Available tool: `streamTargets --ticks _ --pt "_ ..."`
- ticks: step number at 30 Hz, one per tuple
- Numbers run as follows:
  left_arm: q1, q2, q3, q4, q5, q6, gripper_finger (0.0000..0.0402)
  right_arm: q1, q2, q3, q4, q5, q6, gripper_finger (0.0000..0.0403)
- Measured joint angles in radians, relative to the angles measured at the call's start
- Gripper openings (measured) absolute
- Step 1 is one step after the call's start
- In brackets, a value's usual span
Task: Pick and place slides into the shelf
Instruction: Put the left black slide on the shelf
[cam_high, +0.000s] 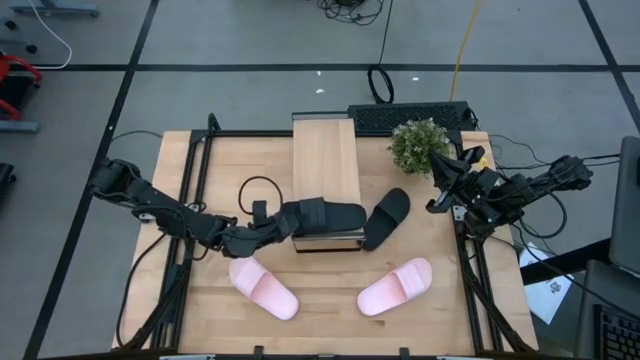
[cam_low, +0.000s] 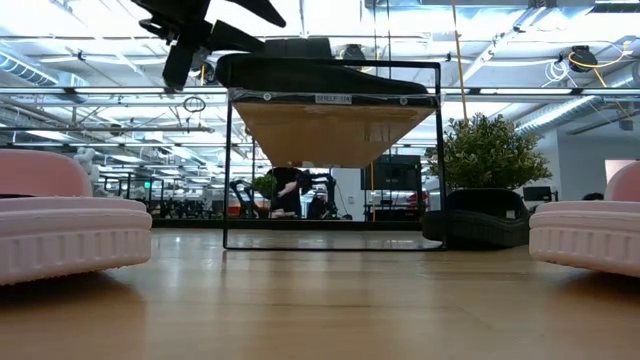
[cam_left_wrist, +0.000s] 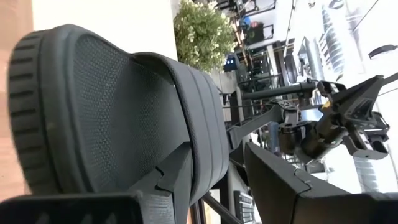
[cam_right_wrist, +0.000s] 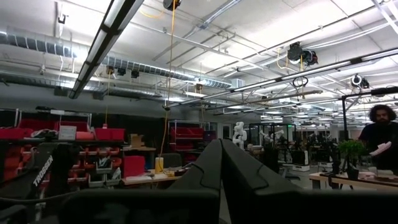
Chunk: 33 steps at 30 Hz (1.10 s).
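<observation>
A matte black slide (cam_high: 330, 214) lies crosswise over the near end of the shelf (cam_high: 325, 150), level with its plank top in the low view. My left gripper (cam_high: 298, 217) reaches in level from the table's left and is part open around the slide's strap. A second black slide (cam_high: 387, 218) lies on the table by the shelf's near right corner. Two pale pink slides (cam_high: 263, 288) (cam_high: 395, 287) lie sole-down near the front edge. My right gripper (cam_high: 440, 185) waits raised at the table's right side, shut with nothing in it. My left gripper has the slide's wide strap (cam_left_wrist: 208, 134) between its fingers: one finger (cam_left_wrist: 171, 177) is inside, between strap and footbed, and the other (cam_left_wrist: 280, 180) is outside the strap. The fingers come level from the table's left, along the slide. The slide stays level, sole down; whether it rests on the plank, I cannot tell.
A potted plant (cam_high: 418, 145) stands at the far right, beside the shelf. A dark keyboard-like box (cam_high: 410, 115) lies at the far edge. Cables loop on the table left of the shelf (cam_high: 255, 190). Bare wood (cam_high: 325, 290) shows between the two pink slides.
</observation>
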Motion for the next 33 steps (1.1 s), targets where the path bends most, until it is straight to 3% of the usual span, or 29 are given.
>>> streamTargets --ticks 20,33 --pt "0.022 0.000 0.000 -0.022 0.129 0.009 0.0140 0.000 0.000 0.000 0.000 0.000 -0.046 0.0002" --pt "0.013 0.000 0.000 -0.021 0.106 -0.001 0.0140 0.000 0.000 0.000 0.000 0.000 -0.047 0.0002"
